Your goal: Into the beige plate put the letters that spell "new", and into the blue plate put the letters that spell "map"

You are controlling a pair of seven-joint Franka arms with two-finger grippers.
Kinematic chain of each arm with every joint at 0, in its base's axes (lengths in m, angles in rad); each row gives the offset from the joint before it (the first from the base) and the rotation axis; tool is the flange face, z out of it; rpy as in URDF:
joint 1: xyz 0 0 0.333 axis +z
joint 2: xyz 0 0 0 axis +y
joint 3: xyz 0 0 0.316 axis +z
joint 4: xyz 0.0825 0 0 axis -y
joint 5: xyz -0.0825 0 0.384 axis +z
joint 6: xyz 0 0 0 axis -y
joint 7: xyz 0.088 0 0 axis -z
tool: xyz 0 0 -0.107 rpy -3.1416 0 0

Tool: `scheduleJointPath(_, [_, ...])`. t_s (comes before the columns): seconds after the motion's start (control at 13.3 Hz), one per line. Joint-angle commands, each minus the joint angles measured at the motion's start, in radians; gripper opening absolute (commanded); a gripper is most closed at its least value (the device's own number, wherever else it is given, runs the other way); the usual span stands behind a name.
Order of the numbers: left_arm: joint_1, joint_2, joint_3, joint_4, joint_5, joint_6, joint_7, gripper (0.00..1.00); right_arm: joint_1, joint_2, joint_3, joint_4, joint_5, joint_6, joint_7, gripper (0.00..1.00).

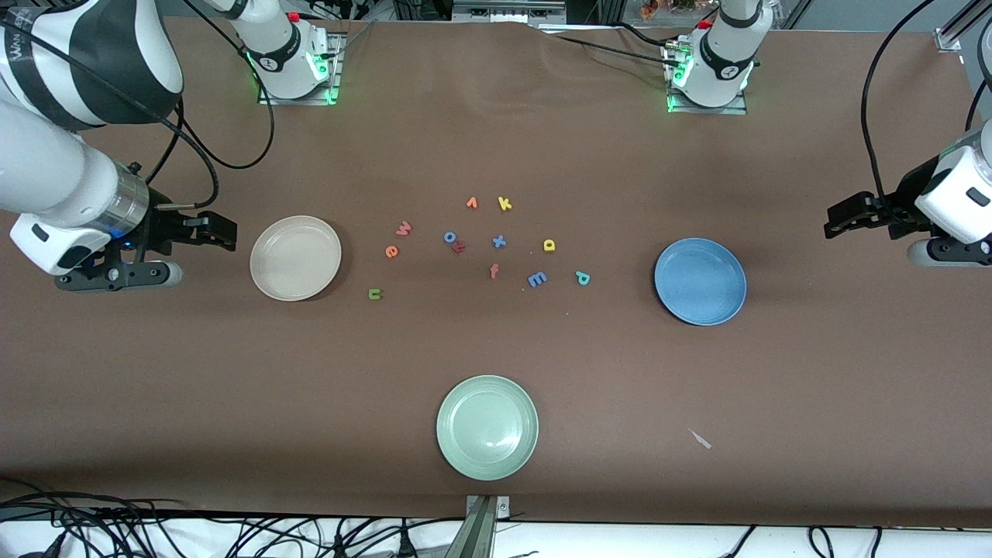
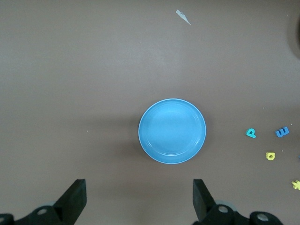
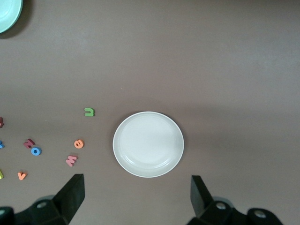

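Note:
The empty beige plate (image 1: 295,257) (image 3: 148,144) lies toward the right arm's end, and the empty blue plate (image 1: 700,280) (image 2: 172,131) toward the left arm's end. Between them lie the green n (image 1: 375,294) (image 3: 89,112), orange e (image 1: 391,251) (image 3: 79,144), pinkish w (image 1: 404,228) (image 3: 71,160), blue m (image 1: 537,278) (image 2: 282,132), yellow a (image 1: 549,245) (image 2: 270,155) and teal p (image 1: 582,277) (image 2: 251,133). My right gripper (image 1: 223,232) (image 3: 137,194) hangs open and empty beside the beige plate. The left gripper (image 1: 835,219) (image 2: 139,197) hangs open and empty beside the blue plate.
Other loose letters lie mid-table: orange v (image 1: 471,203), yellow k (image 1: 504,204), blue o (image 1: 449,237) against a red letter (image 1: 459,246), blue x (image 1: 499,241), salmon f (image 1: 494,270). A pale green plate (image 1: 487,427) sits nearest the front camera, a paper scrap (image 1: 701,439) beside it.

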Motion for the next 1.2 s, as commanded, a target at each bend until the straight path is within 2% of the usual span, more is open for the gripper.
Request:
scheduleJointPath(0.0, [-0.001, 0.01, 0.001, 0.025, -0.018, -0.016, 0.009, 1.0, -0.003, -0.024, 0.003, 0.014, -0.002, -0.052, -0.005, 1.0])
scheduleJointPath(0.38, [-0.004, 0.011, 0.001, 0.024, -0.018, -0.016, 0.009, 1.0, -0.024, -0.198, 0.012, -0.179, -0.004, -0.062, 0.003, 1.0])
scheduleJointPath(1.13, [-0.001, 0.011, 0.003, 0.024, -0.018, -0.014, 0.009, 1.0, -0.024, -0.211, 0.017, -0.182, -0.007, -0.082, 0.003, 1.0])
